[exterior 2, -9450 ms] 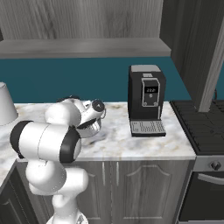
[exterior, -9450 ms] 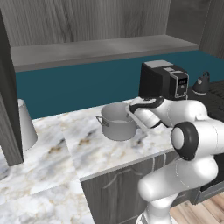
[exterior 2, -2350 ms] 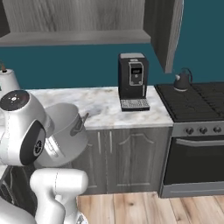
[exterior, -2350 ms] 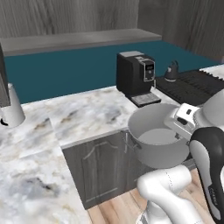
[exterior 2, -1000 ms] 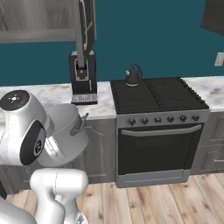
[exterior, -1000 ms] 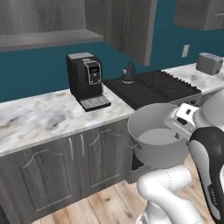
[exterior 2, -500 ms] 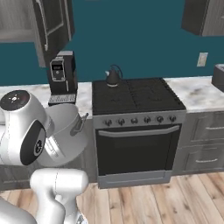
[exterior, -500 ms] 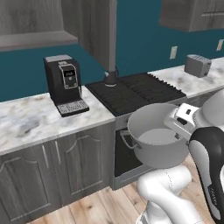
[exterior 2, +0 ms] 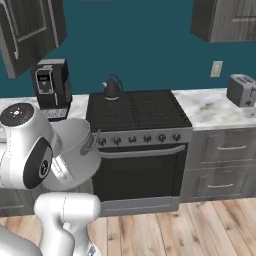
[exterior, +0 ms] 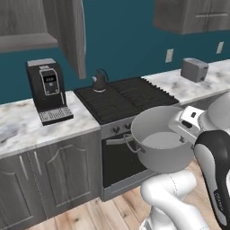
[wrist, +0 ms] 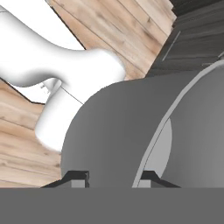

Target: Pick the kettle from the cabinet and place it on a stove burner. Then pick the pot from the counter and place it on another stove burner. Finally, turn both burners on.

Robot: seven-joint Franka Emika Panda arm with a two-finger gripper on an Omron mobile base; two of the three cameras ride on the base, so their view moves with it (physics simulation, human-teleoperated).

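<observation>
**A:** ok so what's the big stuff here?

**B:** Biggest is the stove [exterior: 117, 99], a black cooktop with cast-iron grates, dark knobs along the front edge and the oven door below. White marble counter [exterior: 27, 130] runs off both its sides. The dark wood-grain cabinet [exterior: 67, 31] hangs above the counter left of the stove, with its door standing open.

**A:** and the pot?

**B:** The pot [exterior: 162, 144] is up in the air, not on anything. It hangs in front of the stove's front edge, out over the wood floor [exterior 2: 200, 225], close against the robot's own body. It's roughly upright in the left base view, and you can look down into it (nothing inside).

**A:** claw?

**B:** The gripper [wrist: 111, 177] is clamped on the pot's rim. In the hand view one dark fingertip sits outside the wall and the other inside, with the rim between them, and the gap is wide, much more than wall thickness.

**A:** smaller things?

**B:** A black coffee machine [exterior: 47, 90] sits on the counter left of the stove, near the back. A toaster [exterior 2: 242, 90] is on the counter to the right. The kettle [exterior: 99, 81] stands upright on the stove's back left burner.
</observation>
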